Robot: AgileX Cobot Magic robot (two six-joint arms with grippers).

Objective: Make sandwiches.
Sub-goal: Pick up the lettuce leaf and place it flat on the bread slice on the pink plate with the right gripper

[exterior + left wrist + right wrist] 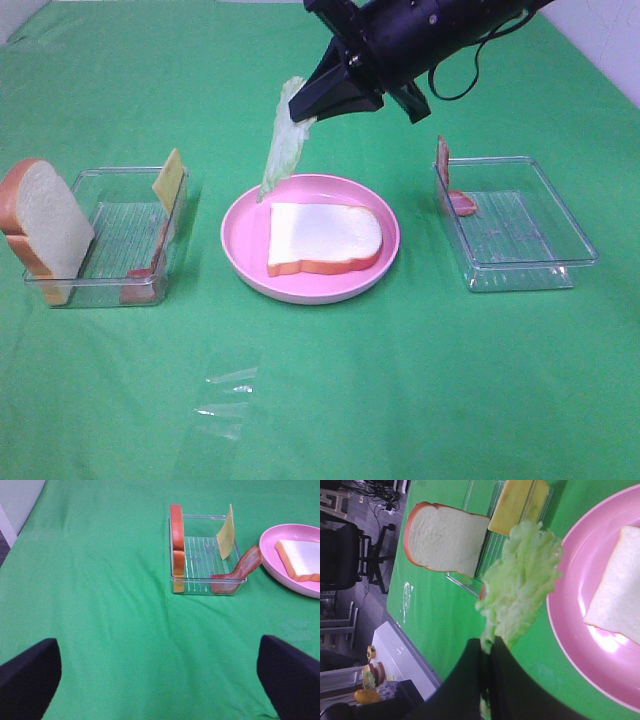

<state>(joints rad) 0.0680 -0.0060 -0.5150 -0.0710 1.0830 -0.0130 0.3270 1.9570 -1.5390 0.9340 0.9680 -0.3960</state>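
One white bread slice (325, 238) with orange-brown crust lies flat on the round pink plate (245, 255). My right gripper (305, 112) is shut on a pale green lettuce leaf (284, 145) and holds it hanging above the plate's far left rim; the leaf also shows in the right wrist view (520, 587). A second bread slice (45, 225) stands upright in the left clear tray (105, 285), with a yellow cheese square (169, 178) and a reddish bacon strip (240, 570). Pink ham (462, 203) lies in the right clear tray (560, 260). My left gripper (160, 680) is open over bare cloth.
A green cloth covers the table. A reddish piece (442, 160) leans on the right tray's far left wall. A clear plastic scrap (228, 400) lies on the cloth in front of the plate. Beyond the table's far edge are chairs and shelves in the right wrist view.
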